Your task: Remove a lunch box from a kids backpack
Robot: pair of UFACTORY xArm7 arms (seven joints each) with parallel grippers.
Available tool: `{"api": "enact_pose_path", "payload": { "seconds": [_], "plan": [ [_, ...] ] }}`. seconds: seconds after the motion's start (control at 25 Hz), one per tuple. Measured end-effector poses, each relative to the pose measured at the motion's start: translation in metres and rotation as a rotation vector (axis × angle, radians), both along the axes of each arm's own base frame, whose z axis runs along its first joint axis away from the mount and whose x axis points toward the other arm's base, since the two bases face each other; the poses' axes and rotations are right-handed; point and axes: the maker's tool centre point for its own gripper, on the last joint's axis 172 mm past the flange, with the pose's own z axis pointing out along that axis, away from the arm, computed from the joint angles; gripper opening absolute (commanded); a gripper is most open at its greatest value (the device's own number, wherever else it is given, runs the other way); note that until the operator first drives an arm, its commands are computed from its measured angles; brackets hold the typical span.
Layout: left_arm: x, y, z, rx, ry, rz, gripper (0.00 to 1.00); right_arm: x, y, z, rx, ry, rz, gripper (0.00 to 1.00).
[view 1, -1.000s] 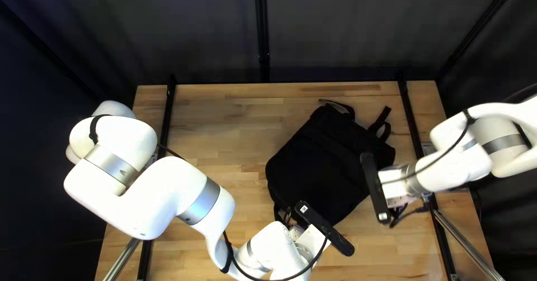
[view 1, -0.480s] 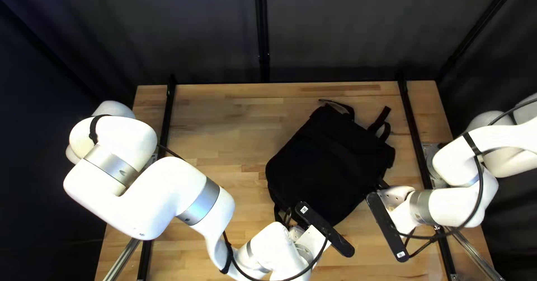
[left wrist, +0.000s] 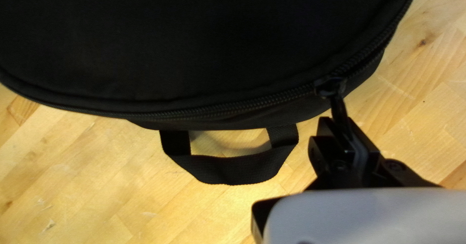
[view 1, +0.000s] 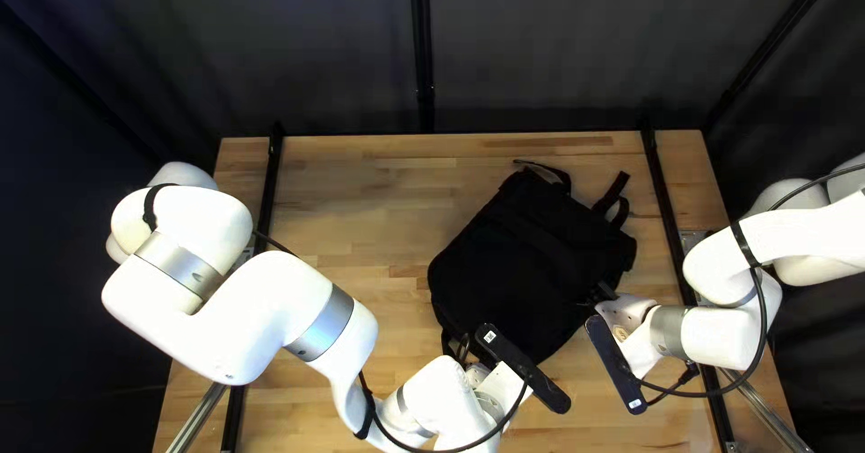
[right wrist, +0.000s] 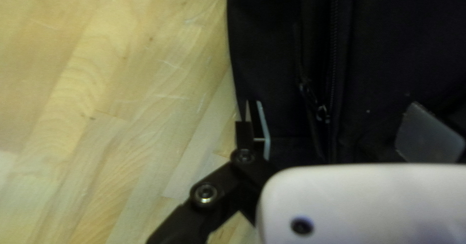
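Your left gripper [left wrist: 340, 122] is closed on a zipper pull [left wrist: 338, 107] at the rounded end of the backpack [view 1: 532, 255], near the carry handle [left wrist: 230, 170]. The backpack lies between your two arms, right of centre in the top left view; you can't see the lunch box. Your right gripper [right wrist: 335, 110] stands wide, its fingers either side of a second pull [right wrist: 322, 113], with that zipper running ahead; it looks the nearer arm for gripping this pull next.
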Motion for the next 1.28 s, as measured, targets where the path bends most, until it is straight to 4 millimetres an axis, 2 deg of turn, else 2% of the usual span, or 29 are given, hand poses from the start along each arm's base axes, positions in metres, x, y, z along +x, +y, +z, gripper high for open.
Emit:
{"api": "enact_pose_path", "payload": {
  "seconds": [0.04,0.08,0.12,0.16,0.6,0.8,0.84,0.88,0.92,1.12,1.28],
  "plan": [
    [0.000,0.000,0.000,0.000,0.000,0.000,0.00,0.002,0.000,0.000,-0.001,-0.003,0.003,0.93],
    [0.000,0.000,0.000,-0.001,0.001,0.000,0.00,0.004,0.001,-0.001,0.000,-0.007,0.007,0.83],
    [0.000,0.001,0.001,-0.001,0.001,0.000,0.00,0.007,0.002,-0.003,0.003,-0.012,0.012,0.23],
    [0.000,0.001,0.001,-0.002,0.001,-0.001,0.00,0.008,0.002,-0.005,0.007,-0.017,0.015,0.00],
    [0.000,0.001,0.001,-0.005,0.003,-0.002,0.00,0.020,0.000,-0.003,0.029,-0.038,0.045,0.00],
    [-0.002,0.002,-0.001,-0.007,0.001,0.000,0.00,0.018,0.001,-0.001,0.031,-0.037,0.040,0.00],
    [-0.002,0.002,-0.001,-0.007,0.001,0.001,0.00,0.016,0.002,-0.001,0.031,-0.037,0.039,0.03],
    [-0.002,0.002,-0.001,-0.007,0.001,0.001,0.00,0.014,0.003,0.001,0.032,-0.037,0.038,0.87],
    [-0.003,0.002,-0.001,-0.007,0.001,0.002,0.00,0.011,0.004,0.002,0.033,-0.038,0.037,1.00],
    [-0.002,0.001,-0.001,-0.006,0.000,0.001,0.00,0.006,0.006,0.009,0.036,-0.046,0.043,1.00],
    [-0.002,0.001,-0.001,-0.006,-0.001,0.000,0.00,0.009,0.003,0.008,0.040,-0.052,0.057,1.00]
  ]
}}
